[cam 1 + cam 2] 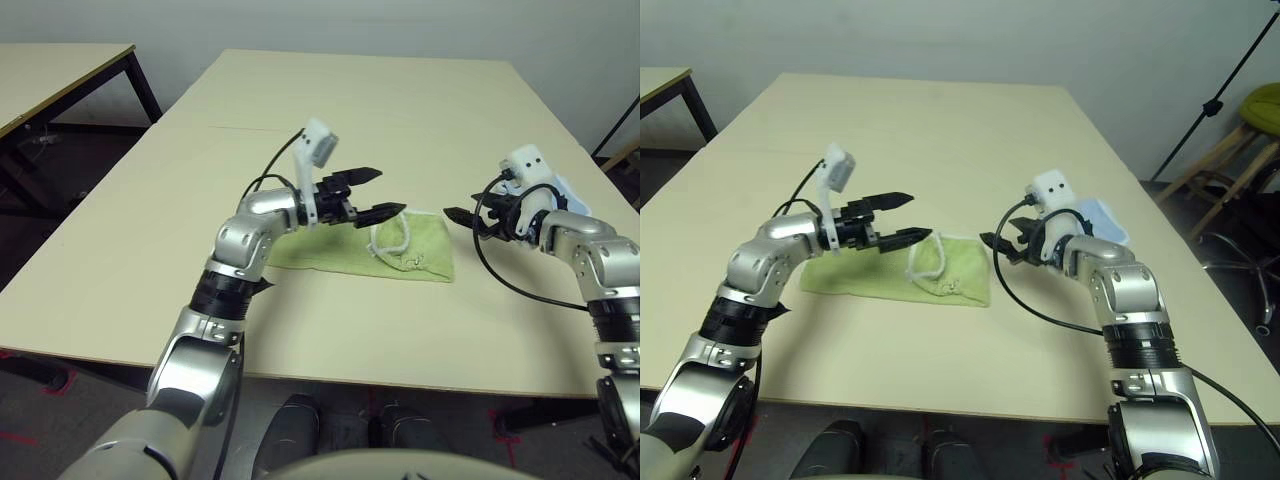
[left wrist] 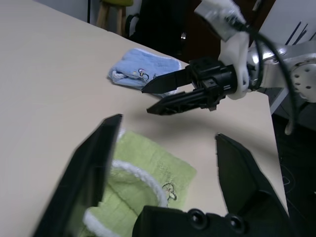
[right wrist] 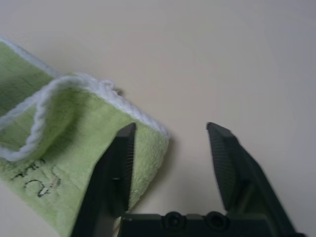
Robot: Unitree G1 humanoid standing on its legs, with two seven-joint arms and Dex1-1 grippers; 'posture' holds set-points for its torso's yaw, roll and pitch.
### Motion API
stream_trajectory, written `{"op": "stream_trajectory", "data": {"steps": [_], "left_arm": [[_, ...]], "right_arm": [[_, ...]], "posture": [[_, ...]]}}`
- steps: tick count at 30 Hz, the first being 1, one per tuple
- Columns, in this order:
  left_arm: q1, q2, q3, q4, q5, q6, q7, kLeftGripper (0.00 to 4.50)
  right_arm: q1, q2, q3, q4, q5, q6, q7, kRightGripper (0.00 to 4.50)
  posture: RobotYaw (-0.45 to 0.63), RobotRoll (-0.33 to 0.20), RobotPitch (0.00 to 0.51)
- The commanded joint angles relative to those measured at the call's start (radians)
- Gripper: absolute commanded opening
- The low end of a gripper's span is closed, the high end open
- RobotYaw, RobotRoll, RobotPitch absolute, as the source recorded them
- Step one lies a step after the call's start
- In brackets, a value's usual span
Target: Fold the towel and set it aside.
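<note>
Both end effectors stand with fingers parted and hold nothing: the left end effector (image 1: 375, 196) hovers well above the towel (image 1: 405, 251) and its raised white-edged fold, the right end effector (image 1: 1000, 246) hovers by the towel's far right corner. The towel lies part-folded on the surface (image 1: 420, 110), the blue cloth (image 2: 143, 74) well apart. Judging from this, each should pinch the edging squarely, then move together so the layers stay aligned.

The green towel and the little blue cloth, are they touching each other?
Apart. The left wrist view shows bare table between the green towel and the blue cloth, with the right claw hovering between them.
</note>
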Motion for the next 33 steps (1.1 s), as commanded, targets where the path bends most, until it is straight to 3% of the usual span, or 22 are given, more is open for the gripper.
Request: {"op": "stream_trajectory", "data": {"steps": [1, 5, 9, 19, 27, 33], "left_arm": [[-0.033, -0.02, -0.074, 0.053, 0.055, -0.014, -0.008, 2.86], [-0.056, -0.047, -0.14, 0.128, 0.113, -0.054, -0.017, 1.47], [-0.087, -0.087, -0.171, 0.211, 0.167, -0.101, 0.0, 0.03], [-0.147, -0.188, -0.162, 0.478, 0.263, -0.223, 0.104, 0.01], [-0.154, -0.189, -0.178, 0.564, 0.338, -0.257, 0.132, 0.01], [-0.134, -0.149, -0.17, 0.57, 0.366, -0.253, 0.126, 0.01]], "right_arm": [[0.001, -0.018, -0.027, 0.01, -0.006, 0.0, 0.004, 1.57], [-0.001, -0.02, -0.025, 0.018, -0.011, -0.003, 0.011, 0.06], [0.007, 0.0, -0.006, 0.017, -0.018, -0.005, 0.013, 0.0], [0.003, 0.096, 0.092, 0.055, -0.078, -0.034, 0.011, 0.0], [-0.021, 0.129, 0.107, 0.109, -0.123, -0.06, 0.017, 0.0], [-0.023, 0.167, 0.121, 0.133, -0.137, -0.075, 0.018, 0.0]], "posture": [[0.07, 0.0, 0.043], [0.06, 0.0, 0.043], [0.06, 0.0, 0.042], [0.06, 0.0, 0.041], [0.06, 0.0, 0.045], [0.06, 0.0, 0.044]]}}
